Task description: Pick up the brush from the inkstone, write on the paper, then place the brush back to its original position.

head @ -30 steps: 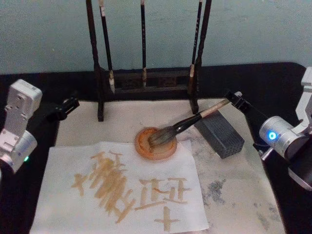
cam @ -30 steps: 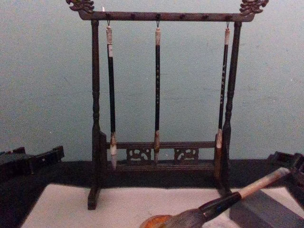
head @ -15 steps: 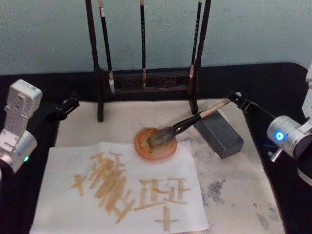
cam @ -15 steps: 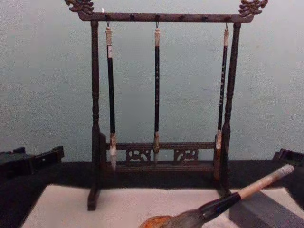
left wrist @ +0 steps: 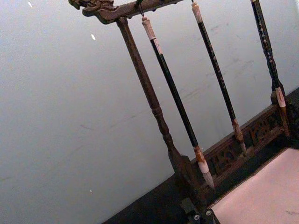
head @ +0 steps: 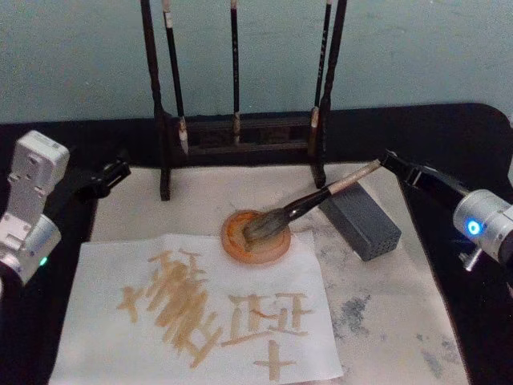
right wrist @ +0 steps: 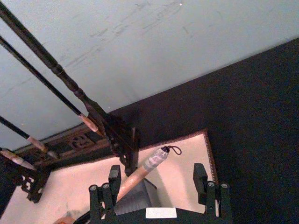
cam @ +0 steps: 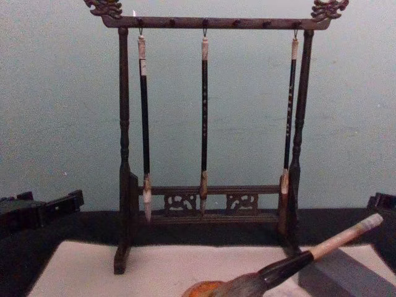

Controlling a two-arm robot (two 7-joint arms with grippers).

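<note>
I see the round orange inkstone holding the grey bristle head of the brush, which lies tilted: head down in the dish, handle running up and toward my right, its black lower part crossing the rim and the pale upper handle propped on the dark grey block. The paper lies on the felt mat just in front of the inkstone, its far edge touching the dish, and carries tan strokes. Behind stands the wooden rack with 3 thin brushes hanging from it. From the chest view I get the rack's full top bar and the 3 loops, while the head view cuts those off. My right wrist view shows the brush's taped end with its small cord loop lying between the spread fingers of the right gripper, which is released and touches nothing; the head view puts it just beyond the handle tip. The left gripper sits off the mat's far left corner, and its fingers are open.
</note>
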